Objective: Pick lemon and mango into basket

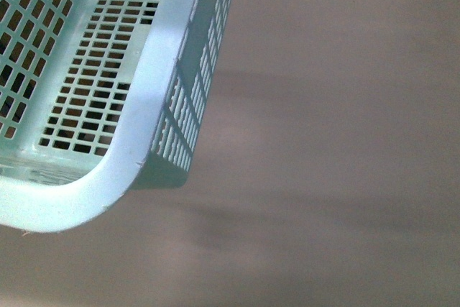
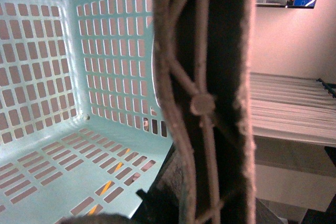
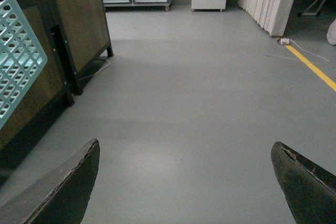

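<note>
Fingers [image 3: 68,187] of the right gripper [image 3: 185,144] gape empty over floor [image 3: 199,77]; the left gripper's state I cannot tell — perhaps on the brown handle [image 2: 202,103]. Basket [image 1: 154,70], front-left, looks light, stiff — take by the handle. Lemon, mango unseen.

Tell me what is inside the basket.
Nothing shows inside the basket: only its bare slotted floor and walls, no fruit. In the left wrist view a brown bar hides part of the inside, and the front view cuts off the rest.
</note>
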Action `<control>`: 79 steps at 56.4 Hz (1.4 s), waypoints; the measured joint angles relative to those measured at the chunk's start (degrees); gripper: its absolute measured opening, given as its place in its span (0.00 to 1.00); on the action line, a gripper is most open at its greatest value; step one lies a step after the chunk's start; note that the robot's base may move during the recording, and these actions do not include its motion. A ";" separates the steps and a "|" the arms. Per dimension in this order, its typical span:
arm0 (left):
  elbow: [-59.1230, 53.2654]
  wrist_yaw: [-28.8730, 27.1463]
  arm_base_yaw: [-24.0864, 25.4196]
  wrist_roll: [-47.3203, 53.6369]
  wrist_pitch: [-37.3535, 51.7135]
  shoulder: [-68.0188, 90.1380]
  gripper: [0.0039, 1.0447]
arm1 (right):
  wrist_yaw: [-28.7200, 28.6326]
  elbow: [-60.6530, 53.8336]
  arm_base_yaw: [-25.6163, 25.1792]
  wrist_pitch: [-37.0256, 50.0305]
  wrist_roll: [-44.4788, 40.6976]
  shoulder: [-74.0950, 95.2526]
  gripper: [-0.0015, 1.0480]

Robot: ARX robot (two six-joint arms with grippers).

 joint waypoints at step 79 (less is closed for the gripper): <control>0.00 -0.04 -0.04 0.02 0.00 0.00 0.05 | 0.00 0.00 0.00 0.00 0.04 0.00 0.92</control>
